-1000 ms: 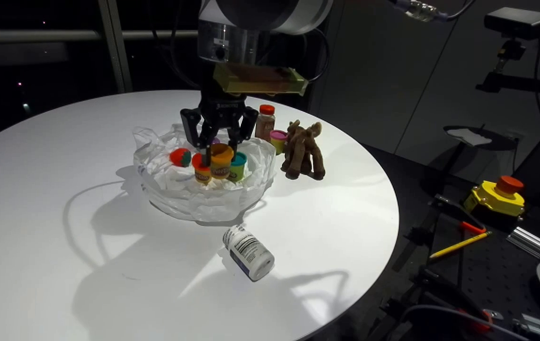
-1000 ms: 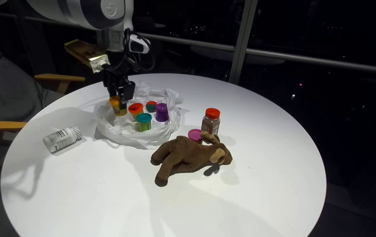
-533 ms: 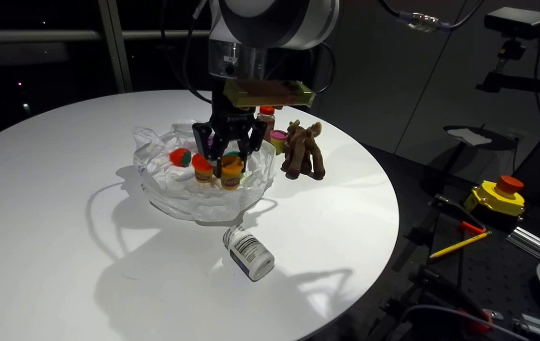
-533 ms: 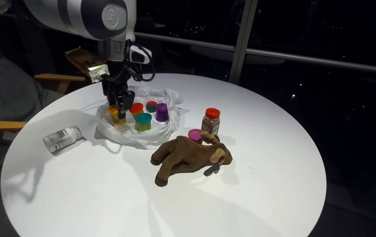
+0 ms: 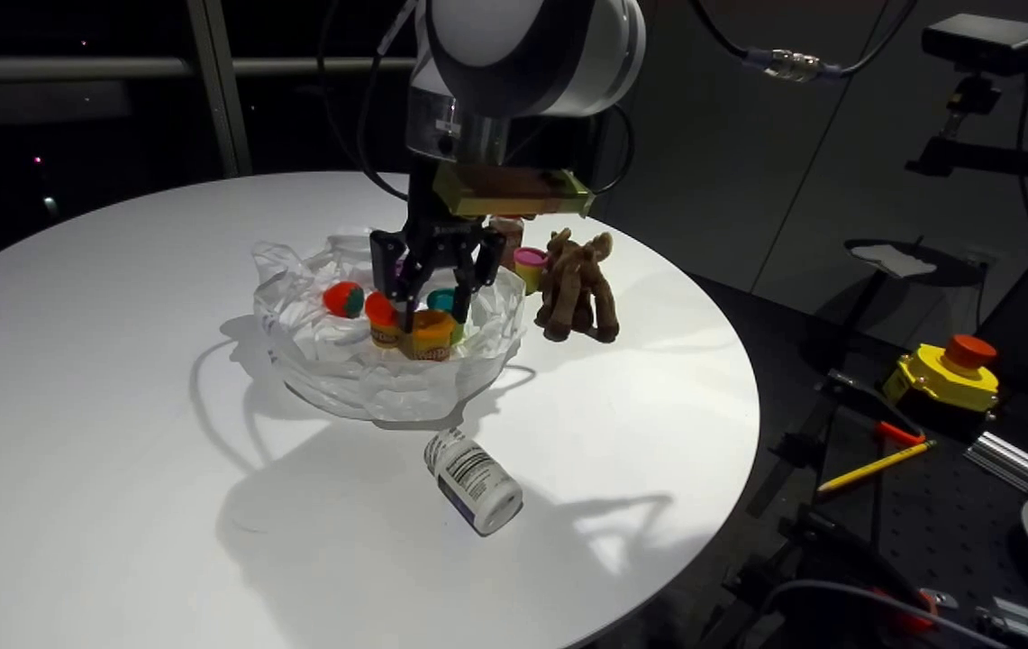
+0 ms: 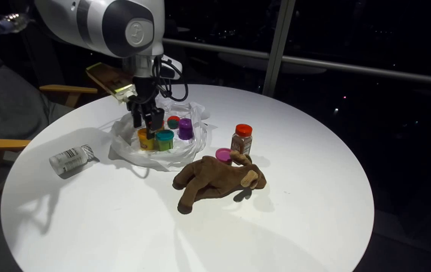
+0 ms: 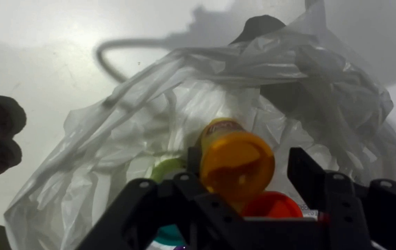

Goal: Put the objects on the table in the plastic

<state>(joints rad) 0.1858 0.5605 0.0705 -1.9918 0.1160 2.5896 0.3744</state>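
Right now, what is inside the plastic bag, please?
Inside the plastic bag: an orange-lidded tub, a red-lidded tub, a teal-lidded tub, a purple tub and a red-and-green item. Whatever lies under them is covered.

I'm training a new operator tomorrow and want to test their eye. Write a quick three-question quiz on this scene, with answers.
1. How does the white bottle rest: upright or on its side?

2. Which of these is outside the plastic?
A) purple cup
B) teal cup
C) plush animal

3. True or false: in the wrist view, a gap shows between the orange cup and one side of the pincer.

Key
1. On its side.
2. C
3. True.
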